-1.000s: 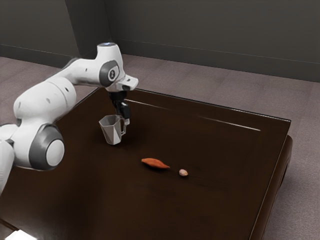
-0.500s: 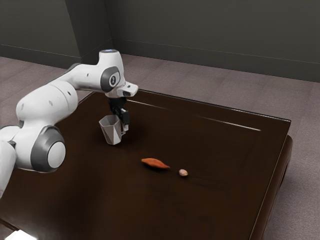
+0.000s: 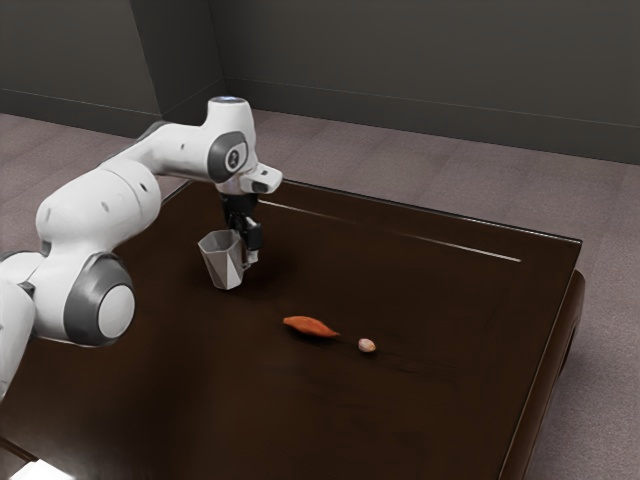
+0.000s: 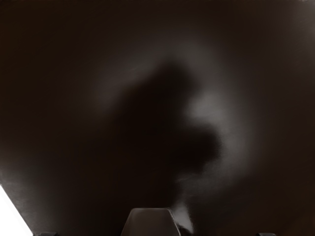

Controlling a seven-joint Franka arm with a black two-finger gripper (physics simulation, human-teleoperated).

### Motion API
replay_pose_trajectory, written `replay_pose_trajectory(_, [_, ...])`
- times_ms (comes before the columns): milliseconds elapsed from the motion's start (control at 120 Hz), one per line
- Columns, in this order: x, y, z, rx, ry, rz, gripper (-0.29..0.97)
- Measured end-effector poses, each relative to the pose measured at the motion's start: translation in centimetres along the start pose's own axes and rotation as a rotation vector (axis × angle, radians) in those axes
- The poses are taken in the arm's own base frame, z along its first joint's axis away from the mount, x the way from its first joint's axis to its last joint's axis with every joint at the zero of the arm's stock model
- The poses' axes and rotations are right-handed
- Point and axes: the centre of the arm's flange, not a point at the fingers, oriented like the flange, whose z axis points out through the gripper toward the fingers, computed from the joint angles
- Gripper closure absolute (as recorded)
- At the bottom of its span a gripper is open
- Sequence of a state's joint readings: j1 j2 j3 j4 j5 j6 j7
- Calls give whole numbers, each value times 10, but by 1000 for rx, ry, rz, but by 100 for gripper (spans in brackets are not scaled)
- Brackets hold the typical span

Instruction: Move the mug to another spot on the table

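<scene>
exterior view, upright mug (image 3: 220,262), gripper (image 3: 248,250) at its handle, dark table (image 3: 430,290)

Dark brown surface (image 3: 450,300): orange tapered vegetable (image 3: 311,326) near centre, small tan nut-like piece (image 3: 367,345) at its 4 o'clock, apart.

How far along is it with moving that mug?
Early on. Done: the gripper is down at the mug, by its handle side. In hand: taking hold, though I cannot tell if it grips yet. Left: the mug stands upright on the table, apparently not lifted, so carrying it to another spot and setting it down are not yet done.
</scene>
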State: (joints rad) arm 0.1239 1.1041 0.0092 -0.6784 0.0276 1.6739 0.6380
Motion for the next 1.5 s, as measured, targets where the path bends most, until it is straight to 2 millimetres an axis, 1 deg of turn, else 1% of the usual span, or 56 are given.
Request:
replay_pose_trajectory(150, [3, 4, -2, -4, 5, 5, 27])
replay_pose_trajectory(325, [4, 6, -4, -5, 5, 4, 43])
replay_pose_trajectory(450, [3, 6, -4, -5, -1, 1, 47])
replay_pose_trajectory(592, [2, 6, -5, -5, -5, -2, 57])
replay_pose_trajectory(725, [1, 6, -10, -3, -6, -5, 60])
replay_pose_trajectory(783, [0, 6, -12, -3, -7, -6, 63])
replay_pose_trajectory(875, [-1, 6, -15, -5, -14, -10, 63])
replay_pose_trajectory(967, [-4, 6, -21, -6, -21, -16, 65])
replay_pose_trajectory(1067, [-5, 10, -35, 0, -25, -19, 65])
replay_pose_trajectory(1275, [-6, 27, -60, 17, -73, -11, 67])
replay_pose_trajectory(1350, [-7, 35, -64, 23, -110, -4, 68])
replay_pose_trajectory(1400, [-6, 43, -65, 26, -141, 4, 67])
replay_pose_trajectory(1500, [1, 72, -63, 27, -220, 34, 66])
